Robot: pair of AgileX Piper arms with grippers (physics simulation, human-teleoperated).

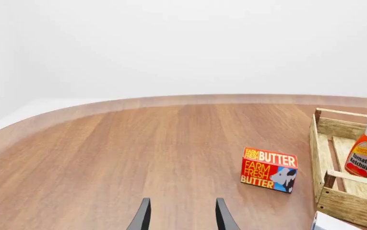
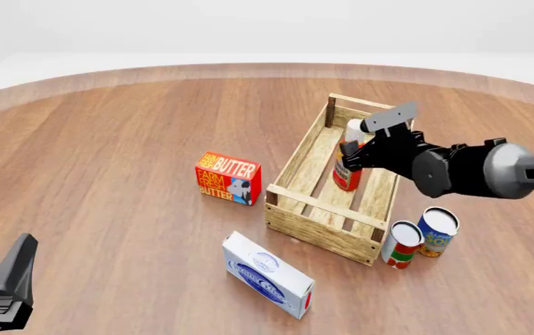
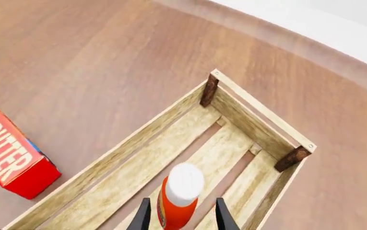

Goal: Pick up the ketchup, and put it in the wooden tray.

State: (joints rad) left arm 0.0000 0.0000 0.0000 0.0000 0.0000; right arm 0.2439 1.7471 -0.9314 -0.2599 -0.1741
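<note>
The ketchup (image 2: 346, 179), an orange-red bottle with a white cap, stands upright inside the wooden tray (image 2: 297, 162), toward its far half. My right gripper (image 2: 352, 158) is down in the tray with its fingers either side of the bottle's upper part. In the right wrist view the ketchup (image 3: 178, 199) sits between the fingers with a small gap on each side, so my right gripper (image 3: 182, 218) is open. The tray wall (image 3: 122, 146) runs beside it. My left gripper (image 1: 182, 218) is open and empty, low over bare table at the near left. It sees the ketchup (image 1: 361, 160) in the tray (image 1: 348, 206).
An orange butter box (image 2: 228, 177) stands left of the tray. A white carton (image 2: 269, 274) lies in front of the tray's near left corner. Two cans (image 2: 402, 244) (image 2: 437, 232) stand by the tray's near right corner.
</note>
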